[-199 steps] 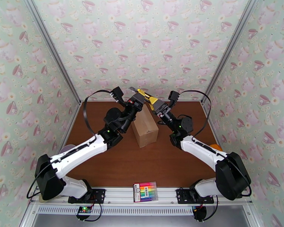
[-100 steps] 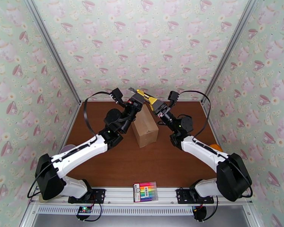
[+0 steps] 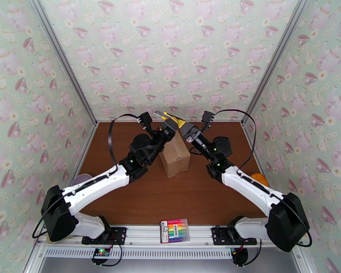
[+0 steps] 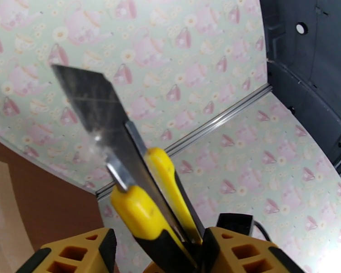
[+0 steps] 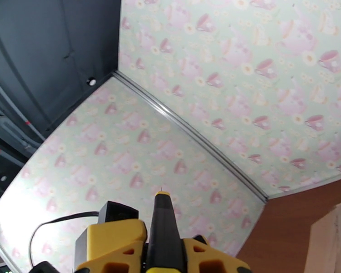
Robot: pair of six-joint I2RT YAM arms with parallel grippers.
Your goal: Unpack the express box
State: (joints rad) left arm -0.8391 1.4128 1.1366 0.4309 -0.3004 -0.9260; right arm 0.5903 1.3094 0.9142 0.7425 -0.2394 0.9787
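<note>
The box [image 3: 175, 155] is stood closed at mid-table, towards the far side. Above its far end a knife [image 4: 138, 210] is clamped by the right gripper [image 5: 163, 255]. The left gripper [image 3: 167, 129] is seemingly held parted around it, probably a handover before cutting.

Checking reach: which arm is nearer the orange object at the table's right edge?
Right. The right arm passes just beside the orange object; the left arm lies left of the express box.

Top cam sits high at the near edge, looking down over the whole table [image 3: 170, 201]. Both wrist cams tilt up at the back walls [image 3: 170, 51], super close on the utility knife [image 4: 141, 214]; all three catch the express box [image 3: 175, 155].
</note>
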